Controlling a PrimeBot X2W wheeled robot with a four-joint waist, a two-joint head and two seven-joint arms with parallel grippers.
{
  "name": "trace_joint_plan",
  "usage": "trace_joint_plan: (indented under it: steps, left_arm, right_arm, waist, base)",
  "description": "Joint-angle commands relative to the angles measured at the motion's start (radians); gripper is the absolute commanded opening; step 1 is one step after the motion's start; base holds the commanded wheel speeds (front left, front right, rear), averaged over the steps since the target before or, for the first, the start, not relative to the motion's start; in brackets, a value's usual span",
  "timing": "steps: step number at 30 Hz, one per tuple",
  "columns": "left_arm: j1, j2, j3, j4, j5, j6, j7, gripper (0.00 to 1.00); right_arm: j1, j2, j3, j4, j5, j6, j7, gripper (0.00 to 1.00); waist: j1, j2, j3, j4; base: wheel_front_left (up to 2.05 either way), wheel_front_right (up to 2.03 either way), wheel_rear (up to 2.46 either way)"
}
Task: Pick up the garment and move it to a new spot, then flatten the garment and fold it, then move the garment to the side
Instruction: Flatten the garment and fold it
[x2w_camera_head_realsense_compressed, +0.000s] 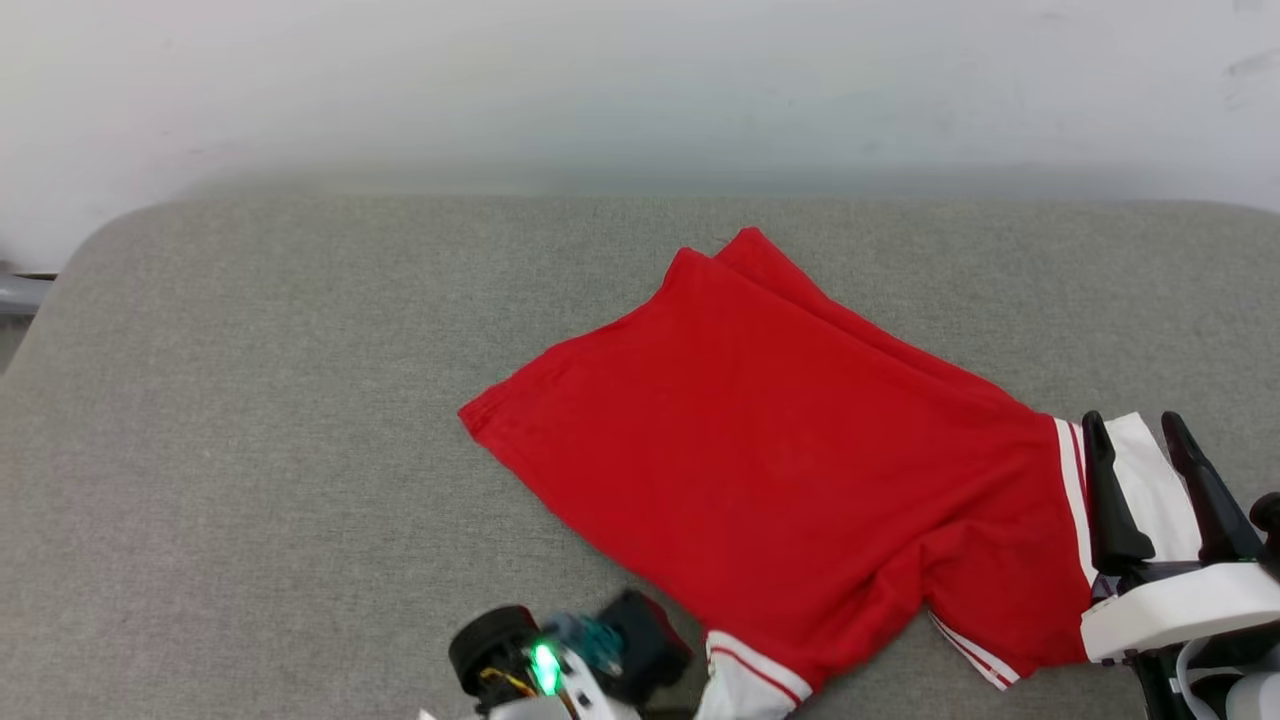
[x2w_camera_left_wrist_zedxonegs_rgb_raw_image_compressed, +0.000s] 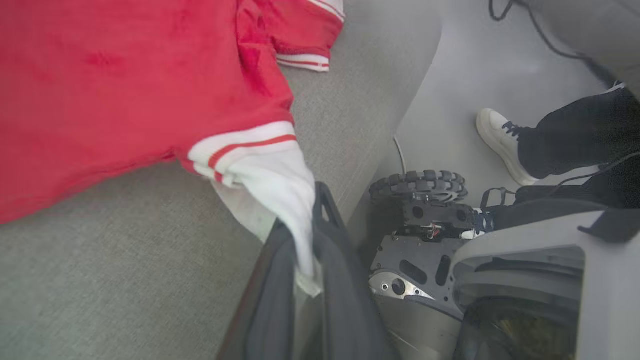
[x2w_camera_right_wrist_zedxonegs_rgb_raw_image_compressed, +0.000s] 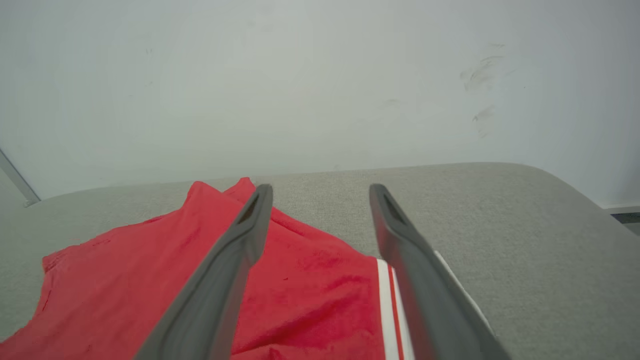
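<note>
**Item 1.** Red jersey-style T-shirt with white short sleeves and red-white stripe trim. It lies mostly flat on the grey woven-fabric padded surface, plain red face up. It sits askew, right of centre, with the sleeves toward the robot. One far corner shows a second layer of cloth peeking out.

**Item 2.** Left gripper, two long dark fingers. It is closed on the near white sleeve at the surface's front edge. The cloth is pinched between the fingers and pulled taut from the striped cuff.

**Item 3.** Right gripper. Its fingers are spread wide and hold nothing. They are poised over the other white sleeve at the shirt's right end.

**Item 4.** Pale, scuffed wall behind the surface.

**Item 5.** Robot base with ribbed black wheel on the grey floor below the front edge.

**Item 6.** Person's white laced shoe and dark trouser leg, just beside the wheel.
</note>
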Motion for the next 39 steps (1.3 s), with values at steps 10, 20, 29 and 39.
trace_joint_plan:
  steps: [10,20,29,39]
  left_arm:
    - [-0.081,0.106,0.155,0.152,-0.082,0.039,0.017,0.00]
    - [-0.189,0.091,0.158,0.463,-0.107,0.008,-0.009,0.00]
    - [-0.326,0.080,0.062,0.650,-0.013,0.001,-0.114,0.00]
    - [-0.416,0.051,0.009,0.784,0.071,0.006,-0.389,1.00]
  right_arm:
    - [-0.022,0.015,0.023,0.006,-0.007,-0.001,0.001,1.00]
    - [-0.068,-0.003,0.035,0.010,-0.014,-0.001,0.005,1.00]
    - [-0.091,-0.010,0.047,0.003,-0.019,-0.001,0.005,1.00]
    - [-0.084,-0.005,0.043,0.011,-0.031,-0.001,0.013,1.00]
  waist:
    - [0.0000,0.0000,0.041,-0.027]
    - [0.0000,0.0000,0.133,-0.071]
    - [0.0000,0.0000,0.182,-0.083]
    - [0.0000,0.0000,0.146,-0.052]
  base:
    - [0.00,0.00,0.00]
    - [0.00,0.00,0.00]
    - [0.00,0.00,0.00]
    - [0.00,0.00,0.00]
